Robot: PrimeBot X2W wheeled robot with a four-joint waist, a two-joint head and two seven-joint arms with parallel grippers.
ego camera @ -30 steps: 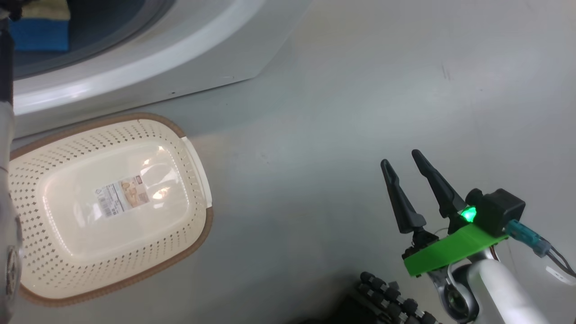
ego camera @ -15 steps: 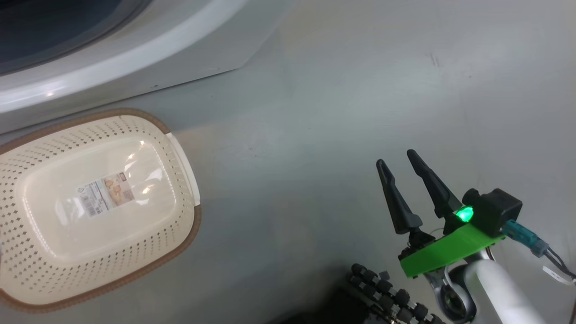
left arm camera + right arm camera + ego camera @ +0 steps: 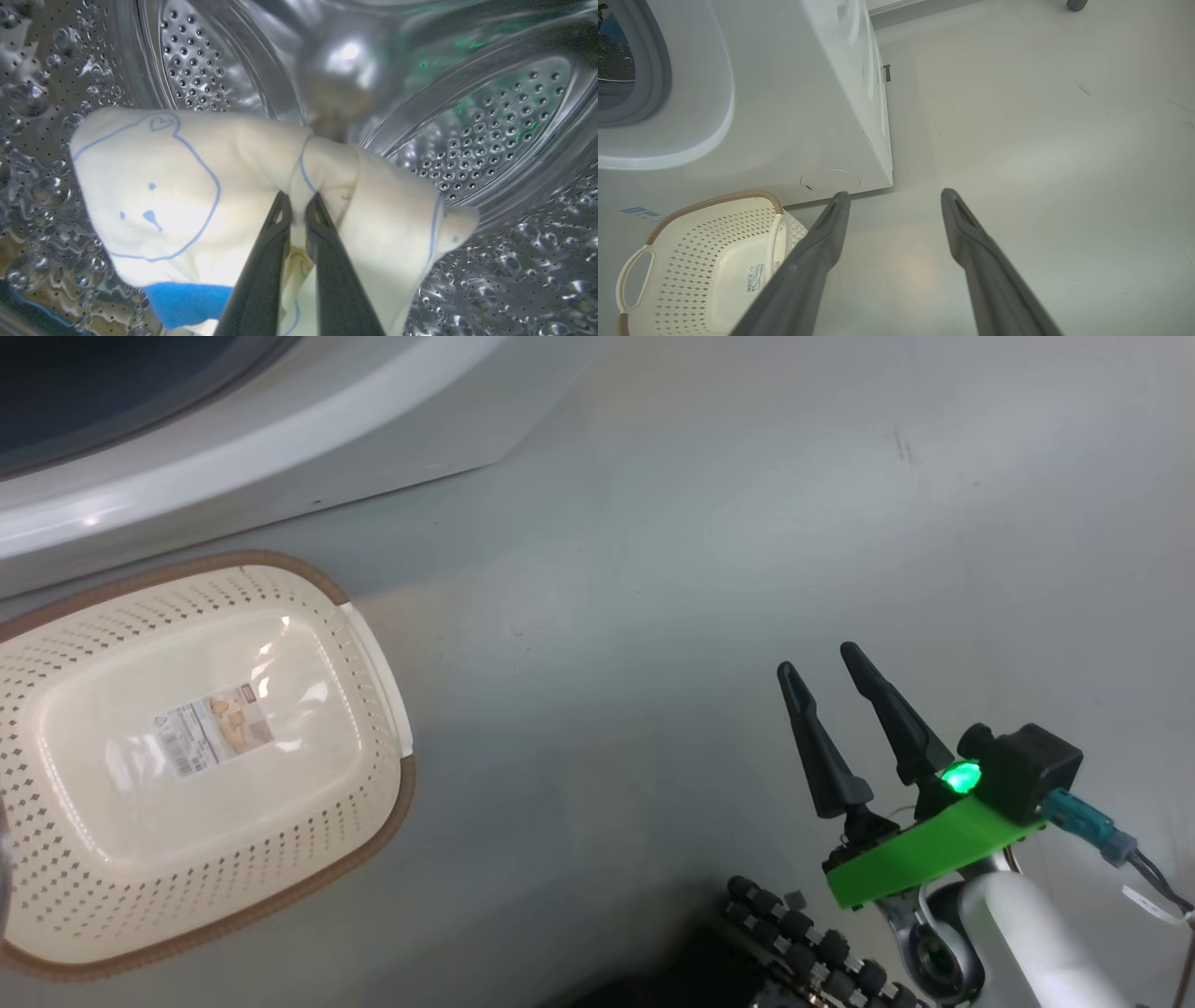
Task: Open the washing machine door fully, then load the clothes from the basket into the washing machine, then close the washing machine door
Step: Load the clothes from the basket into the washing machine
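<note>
Steel, dimpled and perforated, surrounds us in the left wrist view. Deep inside the washer's shiny drum (image 3: 490, 116), the left gripper (image 3: 299, 205) pinches a pale cream cloth with thin blue outline drawings and a blue patch (image 3: 187, 186), its dark fingers nearly together. The cloth's lower folds are hidden behind them.

From the head we see instead the small cream perforated plastic basket (image 3: 369, 803), its left end cut off, holding a paper label (image 3: 215, 737). It sits on the grey floor (image 3: 700, 523) just beside the big white washing machine (image 3: 280, 439). The right gripper (image 3: 816, 658) hangs spread wide and grips nothing.
</note>
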